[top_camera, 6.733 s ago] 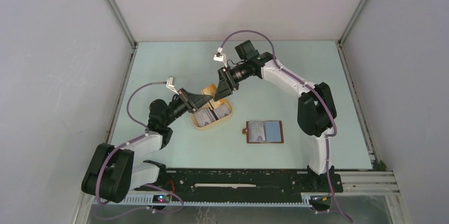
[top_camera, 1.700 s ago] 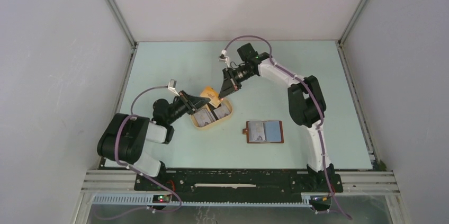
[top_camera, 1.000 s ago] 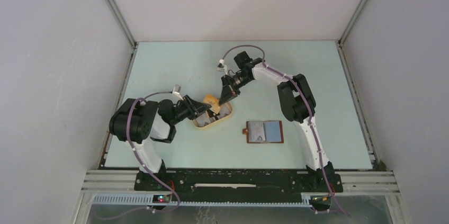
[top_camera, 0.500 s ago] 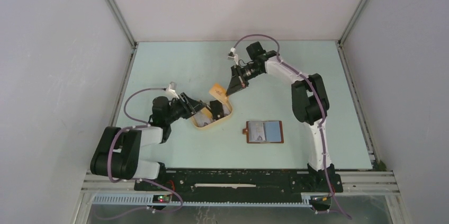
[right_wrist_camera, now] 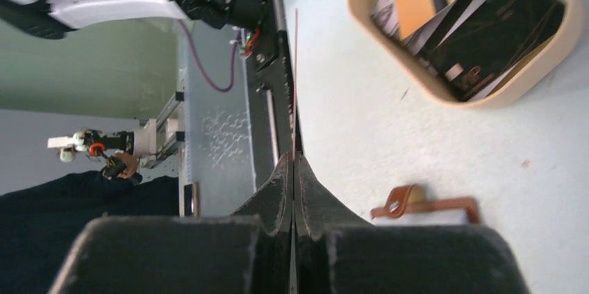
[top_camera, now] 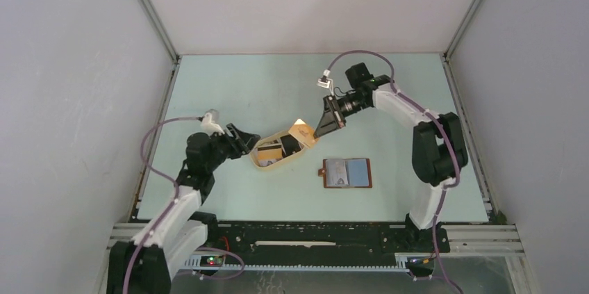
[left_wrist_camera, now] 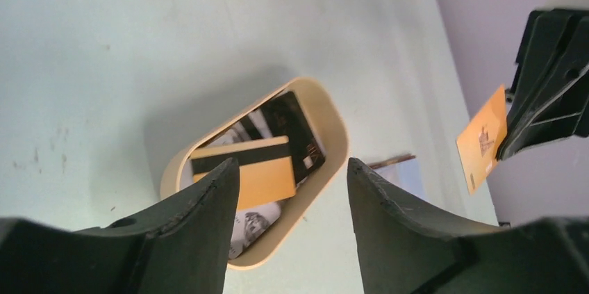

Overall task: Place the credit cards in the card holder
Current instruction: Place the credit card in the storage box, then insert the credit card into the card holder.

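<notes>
Right gripper [top_camera: 316, 132] is clamped on one tan-orange plastic card [top_camera: 301, 129] by its edge. The card hangs in the air by the right end of the oval cream tray [top_camera: 267, 166], clear of the rim. The edge pinch leaves most of the card free, I'd guess so it can slide into a pocket.

Left gripper [left_wrist_camera: 293, 169] has its jaws apart with nothing between them, near the tray's left end, probably placed to steady it or take the next card.

The other credit cards [left_wrist_camera: 243, 177] lie stacked in the tray.

The reddish-brown leather card holder [top_camera: 346, 173] lies open and flat on the pale table [top_camera: 229, 85], near the tray but apart from it. I can't tell whether any pocket is filled.
</notes>
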